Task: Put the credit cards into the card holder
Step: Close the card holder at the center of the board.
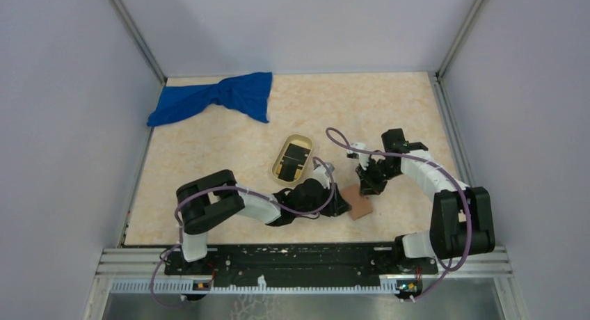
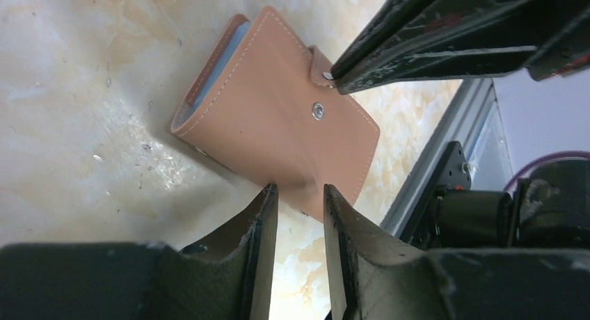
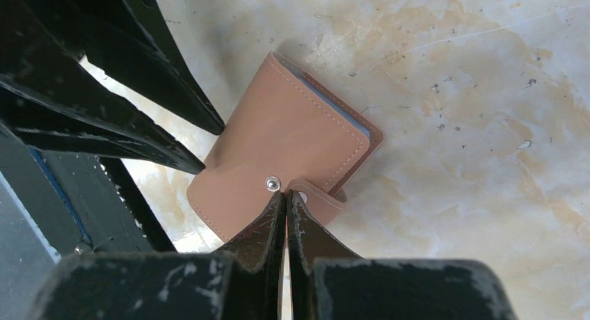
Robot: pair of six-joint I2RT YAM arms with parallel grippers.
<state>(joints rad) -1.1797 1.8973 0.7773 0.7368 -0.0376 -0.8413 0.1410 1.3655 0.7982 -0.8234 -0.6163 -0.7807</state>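
Over at about ten o'clock on the table lies a crumpled blue cloth (image 1: 212, 101). Nearer the middle sits an oval tan tray (image 1: 273, 168), and the credit cards (image 1: 293, 154) show in it only as dark flat shapes, too small from above to tell apart.

From the tray, at about four o'clock, the card holder (image 1: 360, 203) lies flat on the table near the front edge. It is folded shut, with a strip of blue-grey lining (image 2: 209, 80) showing along one side. The strap tab (image 2: 319, 61) is off its metal stud (image 2: 318, 110) and sits just beside it.

The left gripper (image 1: 341, 203) reaches in from the holder's nine o'clock side. In its own camera the left gripper (image 2: 299, 191) has its fingers standing apart, a clear gap between them, right at the holder's near edge (image 2: 306, 188) and clamped on nothing.

The right gripper (image 1: 367, 184) comes down from about one o'clock. Its fingers are drawn together, the tips (image 3: 282, 198) touching the strap tab (image 3: 316, 198) next to the stud (image 3: 273, 184). Whether the tab is actually pinched between them I cannot tell.
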